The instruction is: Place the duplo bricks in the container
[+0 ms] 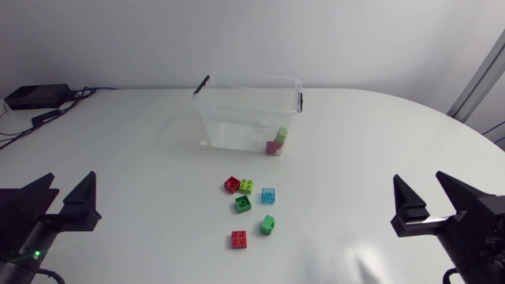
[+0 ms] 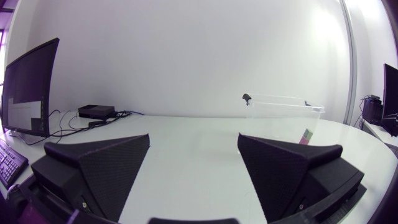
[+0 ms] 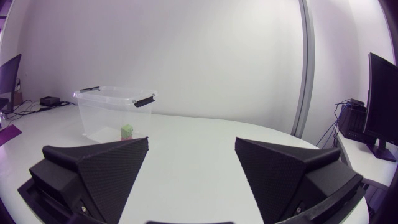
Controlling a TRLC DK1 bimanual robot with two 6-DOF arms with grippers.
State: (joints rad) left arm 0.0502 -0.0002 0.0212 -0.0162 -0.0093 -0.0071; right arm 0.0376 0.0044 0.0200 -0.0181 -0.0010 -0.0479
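Observation:
A clear plastic container [image 1: 213,118] with black handle clips stands at the table's back middle; a light green brick [image 1: 282,135] on a pink brick [image 1: 274,147] sits in its right front corner. In front of it lie loose duplo bricks: a red one [image 1: 231,184], a lime one [image 1: 247,186], a light blue one [image 1: 268,195], a dark green one [image 1: 243,204], a green one [image 1: 268,225] and a red one [image 1: 239,239]. My left gripper [image 1: 66,199] rests open at the near left, my right gripper [image 1: 430,195] open at the near right. Both hold nothing. The container [image 2: 283,115] [image 3: 112,112] shows ahead of each wrist's open fingers.
A black box [image 1: 35,96] with cables lies at the table's back left corner. White tabletop [image 1: 134,173] stretches between my grippers and the bricks.

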